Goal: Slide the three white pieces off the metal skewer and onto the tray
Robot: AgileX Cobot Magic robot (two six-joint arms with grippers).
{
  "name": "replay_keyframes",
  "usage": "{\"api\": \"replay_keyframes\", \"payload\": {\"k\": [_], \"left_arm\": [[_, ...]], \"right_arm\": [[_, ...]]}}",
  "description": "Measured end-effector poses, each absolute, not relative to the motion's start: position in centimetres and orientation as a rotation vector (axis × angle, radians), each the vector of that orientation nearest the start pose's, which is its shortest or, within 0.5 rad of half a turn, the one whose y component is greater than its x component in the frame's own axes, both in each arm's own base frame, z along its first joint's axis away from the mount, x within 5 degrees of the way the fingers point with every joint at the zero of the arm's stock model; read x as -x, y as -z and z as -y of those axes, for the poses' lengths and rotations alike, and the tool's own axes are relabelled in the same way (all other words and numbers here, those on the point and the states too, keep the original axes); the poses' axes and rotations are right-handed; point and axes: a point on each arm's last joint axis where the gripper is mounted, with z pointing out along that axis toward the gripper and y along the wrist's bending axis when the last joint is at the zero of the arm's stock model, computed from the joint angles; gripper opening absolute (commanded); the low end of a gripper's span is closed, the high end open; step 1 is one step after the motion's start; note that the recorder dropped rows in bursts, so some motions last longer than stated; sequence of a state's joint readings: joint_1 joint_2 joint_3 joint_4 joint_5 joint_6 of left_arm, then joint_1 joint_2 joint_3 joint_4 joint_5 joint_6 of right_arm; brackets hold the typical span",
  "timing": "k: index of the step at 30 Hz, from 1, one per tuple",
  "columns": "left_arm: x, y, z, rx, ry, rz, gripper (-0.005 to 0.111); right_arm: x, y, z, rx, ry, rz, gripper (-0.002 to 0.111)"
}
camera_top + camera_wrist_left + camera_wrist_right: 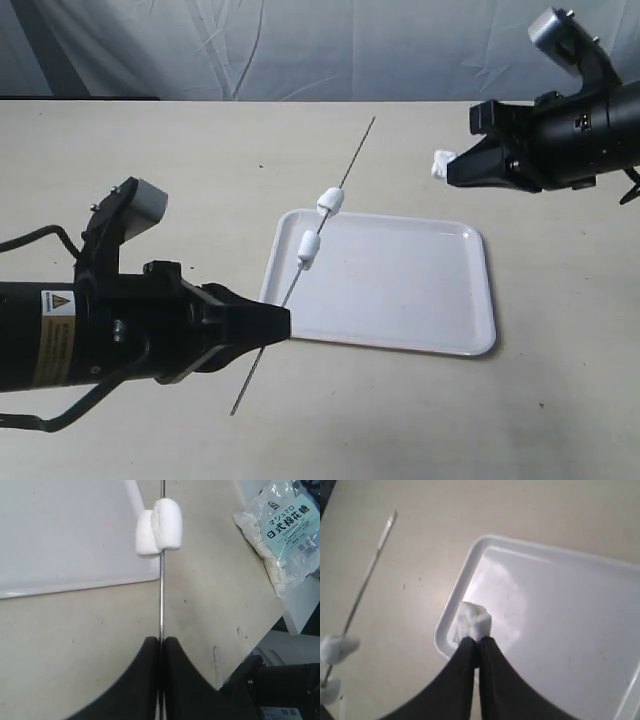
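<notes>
My left gripper (282, 325) (161, 639) is shut on the metal skewer (340, 187) (161, 595), which slants up over the table and the tray's left edge. Two white pieces (330, 202) (309, 248) sit on the rod; in the left wrist view they overlap as one lump (160, 527). My right gripper (450, 168) (478, 639) hangs above the table at the right, shut on the third white piece (443, 163) (474, 621). The white tray (450, 330) (580, 630) (60, 535) lies flat between the arms with nothing on it.
A bag of marshmallows (287, 535) lies at the table's edge in the left wrist view. The beige tabletop (150, 150) stretches around the tray, with a grey cloth backdrop behind.
</notes>
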State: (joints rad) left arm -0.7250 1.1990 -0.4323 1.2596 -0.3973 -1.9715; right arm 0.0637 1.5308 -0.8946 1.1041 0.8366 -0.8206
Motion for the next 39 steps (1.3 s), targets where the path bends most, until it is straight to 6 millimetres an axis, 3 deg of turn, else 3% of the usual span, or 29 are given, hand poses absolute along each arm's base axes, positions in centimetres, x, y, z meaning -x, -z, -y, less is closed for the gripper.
{"api": "replay_keyframes", "payload": {"k": [6, 10, 17, 27, 31, 35, 39], "left_arm": [[-13.9, -21.7, 16.8, -0.219, 1.214, -2.328, 0.0], [-14.2, -21.9, 16.8, -0.156, 1.24, -2.302, 0.0], [-14.6, -22.3, 16.8, -0.096, 1.259, -2.253, 0.0], [-14.7, -21.9, 17.0, -0.087, 1.263, -2.268, 0.0], [-14.7, -21.9, 17.0, -0.087, 1.268, -2.266, 0.0], [-14.6, -22.0, 17.0, -0.096, 1.283, -2.26, 0.0], [-14.6, -22.3, 17.2, -0.102, 1.302, -2.249, 0.0]], "right_arm": [[-28.3, -22.8, -8.1, 0.215, -1.053, -2.541, 0.035], [-28.4, -23.2, -8.4, 0.166, -1.129, -2.511, 0.034], [-28.1, -25.1, -9.8, 0.155, -1.456, -2.343, 0.025], [-26.8, -25.2, -14.4, 0.245, -1.518, -2.3, 0.026], [-26.9, -25.2, -14.8, 0.237, -1.502, -2.291, 0.027], [-26.9, -25.3, -14.9, 0.219, -1.506, -2.279, 0.037], [-27.0, -25.3, -14.9, 0.212, -1.502, -2.275, 0.037]]}}
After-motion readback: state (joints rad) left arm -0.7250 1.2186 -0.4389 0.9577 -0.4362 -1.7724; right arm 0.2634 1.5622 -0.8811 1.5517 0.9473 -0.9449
